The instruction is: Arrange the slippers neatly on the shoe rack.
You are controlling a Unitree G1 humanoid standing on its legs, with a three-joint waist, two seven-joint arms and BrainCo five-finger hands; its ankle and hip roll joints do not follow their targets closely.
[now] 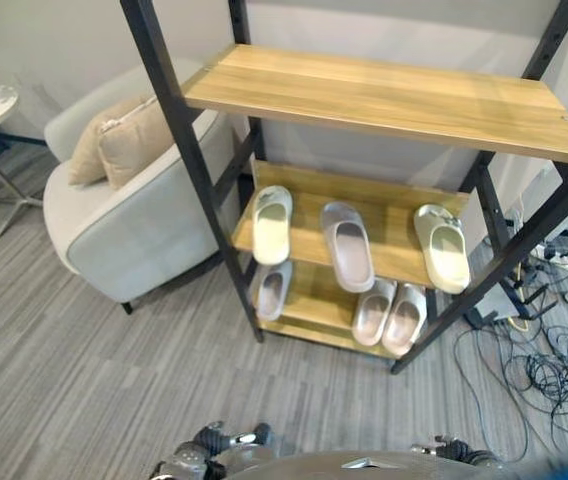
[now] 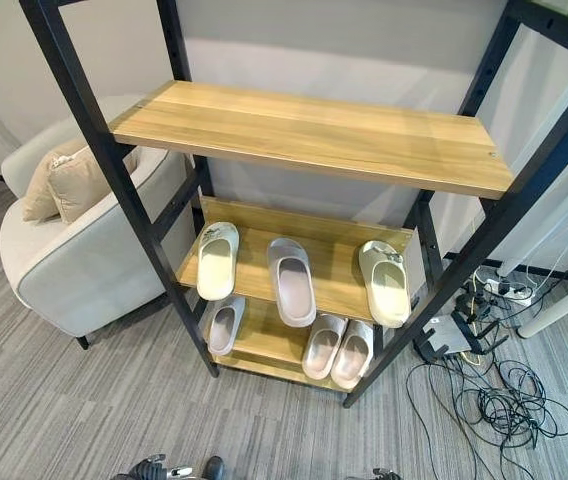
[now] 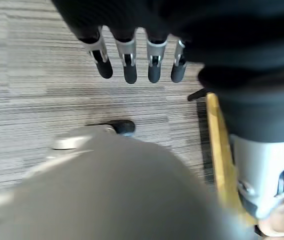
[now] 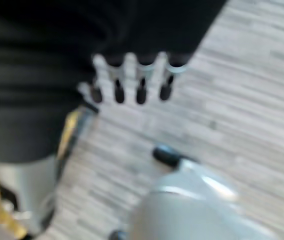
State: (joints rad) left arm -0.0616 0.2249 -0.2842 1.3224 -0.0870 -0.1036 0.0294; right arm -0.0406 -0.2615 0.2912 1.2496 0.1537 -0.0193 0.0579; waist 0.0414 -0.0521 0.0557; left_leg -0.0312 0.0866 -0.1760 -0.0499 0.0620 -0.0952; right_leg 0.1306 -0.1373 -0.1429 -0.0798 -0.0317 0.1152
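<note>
1. Grey striped carpet [image 1: 84, 370] underfoot, tangled cables [image 1: 554, 370] off to the right.
2. Nearest, both hands low at the view's bottom edge: left hand [image 3: 132, 60] with fingers straight and relaxed over the carpet, holding nothing; right hand [image 4: 132, 82] the same, fingers extended, empty.
3. Ahead, black-framed shoe rack [image 1: 179, 130] with wooden shelves.
4. Bottom shelf [image 1: 314, 300]: one grey slipper [image 1: 272, 290] at left, a pinkish pair [image 1: 391, 313] side by side at right.
5. Middle shelf [image 1: 389, 215]: cream slipper [image 1: 271, 223] left, lilac slipper [image 1: 347, 245] centre, cream slipper [image 1: 443, 247] right, well apart, heels overhanging the front edge.
6. Top shelf [image 1: 384, 98] bare.
7. Farther left, pale armchair [image 1: 124, 220] with beige cushions [image 1: 129, 140].
</note>
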